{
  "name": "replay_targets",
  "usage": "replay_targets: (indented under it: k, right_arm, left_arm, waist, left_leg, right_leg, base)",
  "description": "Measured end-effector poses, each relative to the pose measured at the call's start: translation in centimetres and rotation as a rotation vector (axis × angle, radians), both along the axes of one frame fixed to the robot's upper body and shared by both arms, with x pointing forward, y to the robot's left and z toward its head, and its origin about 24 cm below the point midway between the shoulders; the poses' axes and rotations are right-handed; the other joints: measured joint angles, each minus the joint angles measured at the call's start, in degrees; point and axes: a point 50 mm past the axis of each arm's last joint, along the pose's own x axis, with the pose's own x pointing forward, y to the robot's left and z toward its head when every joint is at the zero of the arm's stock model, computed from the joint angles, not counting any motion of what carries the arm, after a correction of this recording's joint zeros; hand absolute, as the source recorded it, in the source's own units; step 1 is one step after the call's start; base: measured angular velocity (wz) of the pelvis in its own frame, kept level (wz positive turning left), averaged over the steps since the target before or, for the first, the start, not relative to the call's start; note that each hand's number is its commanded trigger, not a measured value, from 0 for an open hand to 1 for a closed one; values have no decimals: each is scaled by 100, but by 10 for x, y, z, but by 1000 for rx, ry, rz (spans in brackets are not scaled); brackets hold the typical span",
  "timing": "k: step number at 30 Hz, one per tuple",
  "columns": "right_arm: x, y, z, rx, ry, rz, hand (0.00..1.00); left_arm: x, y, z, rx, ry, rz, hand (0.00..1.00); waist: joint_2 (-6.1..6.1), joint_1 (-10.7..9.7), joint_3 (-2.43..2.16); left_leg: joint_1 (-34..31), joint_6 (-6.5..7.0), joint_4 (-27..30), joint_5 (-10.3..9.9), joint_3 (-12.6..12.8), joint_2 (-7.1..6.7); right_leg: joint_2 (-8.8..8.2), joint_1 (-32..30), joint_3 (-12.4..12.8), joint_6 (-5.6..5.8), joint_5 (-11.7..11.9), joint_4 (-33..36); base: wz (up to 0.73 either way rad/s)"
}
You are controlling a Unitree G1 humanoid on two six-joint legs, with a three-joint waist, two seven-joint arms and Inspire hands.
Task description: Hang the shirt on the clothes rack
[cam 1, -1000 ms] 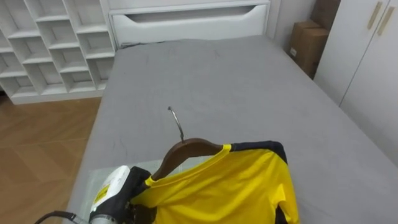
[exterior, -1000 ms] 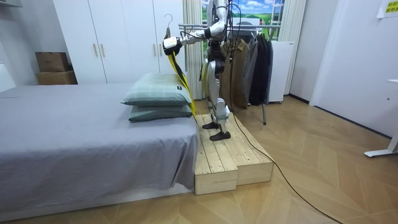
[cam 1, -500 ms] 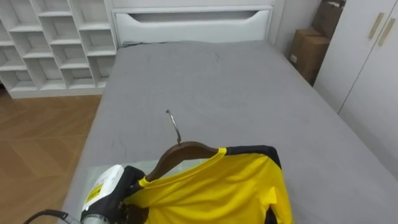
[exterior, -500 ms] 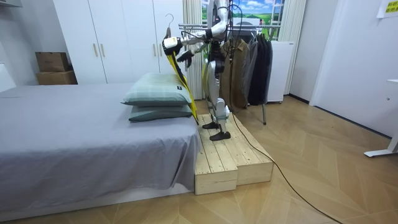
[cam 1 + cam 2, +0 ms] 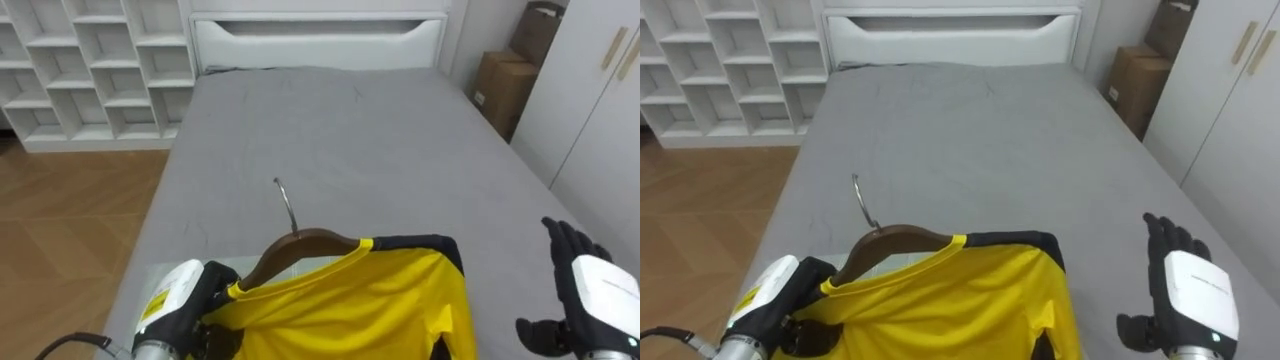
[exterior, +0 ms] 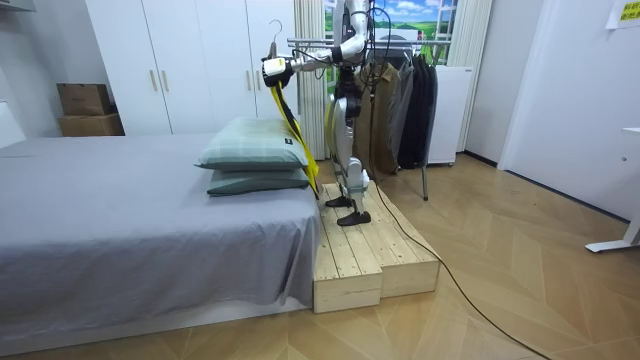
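Shirt (image 5: 360,300), yellow, on wooden hanger (image 5: 305,243) clasped in left hand (image 5: 182,300); right hand (image 5: 598,295) apart to its right, fingers straight.

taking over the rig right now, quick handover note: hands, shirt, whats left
Left hand: shut on the left end of the wooden hanger, holding it over the bed.
Right hand: open, raised to the right of the shirt, holding nothing.
Yellow shirt: already on the hanger.
Left to do: likely turn to the clothes rack behind the robot and hook the hanger on its rail.
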Motion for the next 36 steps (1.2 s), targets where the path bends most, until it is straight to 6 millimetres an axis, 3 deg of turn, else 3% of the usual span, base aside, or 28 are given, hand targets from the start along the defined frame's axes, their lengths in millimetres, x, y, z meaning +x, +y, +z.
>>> replay_targets:
  k: [12,23,36]
  right_arm:
    - [4,29,29,-53,-140,155,0]
    - [5,34,29,18,-123,181,0]
    - [8,42,29,149,-65,217,0]
  left_arm:
    - [-1,-3,1,14,-22,-33,100]
    - [-5,-5,-2,13,-15,-37,100]
    - [-4,-7,0,139,-41,-75,100]
  waist:
    - [36,155,6]
    - [30,159,3]
    - [37,152,-1]
  left_leg:
    - [4,0,-30,0,116,19]
    - [3,0,-19,0,125,11]
    - [3,0,-23,0,165,30]
  right_leg:
    - [21,-94,122,-1,1,77]
    - [18,-93,121,-1,1,92]
    - [38,-90,163,-12,8,99]
  base:
    - [-5]
    - [0]
    - [0]
